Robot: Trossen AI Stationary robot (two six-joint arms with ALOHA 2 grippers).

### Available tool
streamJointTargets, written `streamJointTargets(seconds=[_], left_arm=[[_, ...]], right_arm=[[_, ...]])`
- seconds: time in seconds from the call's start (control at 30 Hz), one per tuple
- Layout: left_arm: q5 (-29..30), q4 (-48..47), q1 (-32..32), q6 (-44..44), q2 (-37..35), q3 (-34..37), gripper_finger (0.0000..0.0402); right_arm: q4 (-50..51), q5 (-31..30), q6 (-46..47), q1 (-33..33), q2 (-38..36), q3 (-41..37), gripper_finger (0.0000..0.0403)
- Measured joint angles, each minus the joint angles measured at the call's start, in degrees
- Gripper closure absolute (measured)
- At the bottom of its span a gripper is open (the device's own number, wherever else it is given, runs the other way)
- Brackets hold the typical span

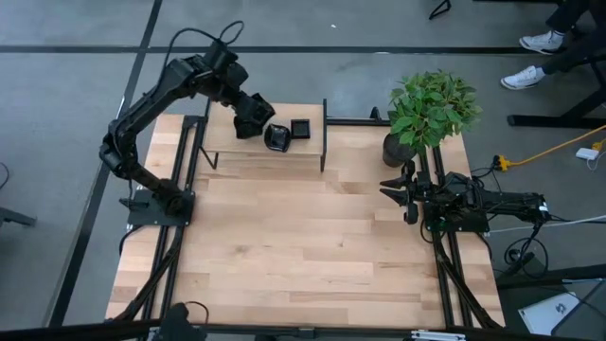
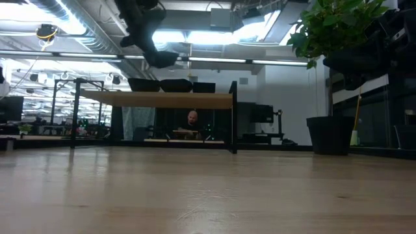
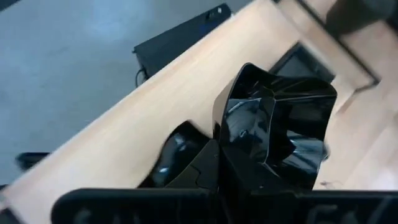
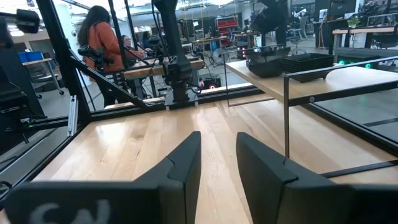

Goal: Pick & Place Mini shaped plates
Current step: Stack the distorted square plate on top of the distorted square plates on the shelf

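My left gripper [image 1: 263,131] [image 2: 161,58] [image 3: 219,171] is over the raised wooden shelf [image 1: 237,156] at the table's far side, shut on a glossy black angular mini plate [image 3: 273,124] [image 1: 277,139]. A square black plate [image 1: 300,128] [image 3: 298,59] lies flat on the shelf just beyond it. In the low view more black plates [image 2: 175,84] [image 2: 203,86] sit side by side on the shelf below the gripper. A rounded black plate [image 3: 174,152] lies beside my fingers. My right gripper [image 1: 393,187] [image 4: 217,162] rests open at the table's right side, touching nothing. My left gripper has the angular plate by its raised side wall [image 3: 219,118]. One finger [image 3: 200,167] lies against the outside of that wall, and the plate itself hides the other. The fingers come slanting down from the far left. In the low view the plate hangs tilted, clear of the shelf.
The shelf stands on black metal legs [image 1: 324,133] across the far part of the table. A potted plant [image 1: 431,109] stands at the far right corner, close to the right arm. Bare wooden tabletop [image 1: 303,246] spreads out in front of the shelf. People show in the room beyond.
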State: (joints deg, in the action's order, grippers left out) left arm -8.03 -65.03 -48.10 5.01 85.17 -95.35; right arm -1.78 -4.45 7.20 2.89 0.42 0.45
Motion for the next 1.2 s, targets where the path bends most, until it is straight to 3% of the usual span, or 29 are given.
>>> streamJointTargets(seconds=[0.23, 0.43, 0.73, 0.93, 1.2], left_arm=[[-0.57, -5.78, -4.32, -20.0, 0.0, -0.62, 0.0398], [-0.57, -7.23, -6.04, -28.58, 0.0, -0.62, 0.0397], [-3.95, -7.44, -5.85, -30.85, 2.54, -0.61, 0.0398], [-0.05, -7.46, -5.87, -30.88, 4.26, -0.59, 0.0399], [-0.04, -7.25, -5.62, -31.19, 4.26, -0.59, 0.0382]], right_arm=[[-0.01, 0.0, 0.0, -0.01, -0.01, 0.0, 0.03], [-0.01, 0.0, 0.0, -0.01, -0.01, -0.02, 0.03], [0.0, 0.0, 0.0, 0.0, 0.0, 0.0, 0.03], [-0.02, 0.0, 0.0, -0.02, -0.01, -0.02, 0.03], [0.0, 0.0, 0.0, 0.0, 0.0, 0.0, 0.03]])
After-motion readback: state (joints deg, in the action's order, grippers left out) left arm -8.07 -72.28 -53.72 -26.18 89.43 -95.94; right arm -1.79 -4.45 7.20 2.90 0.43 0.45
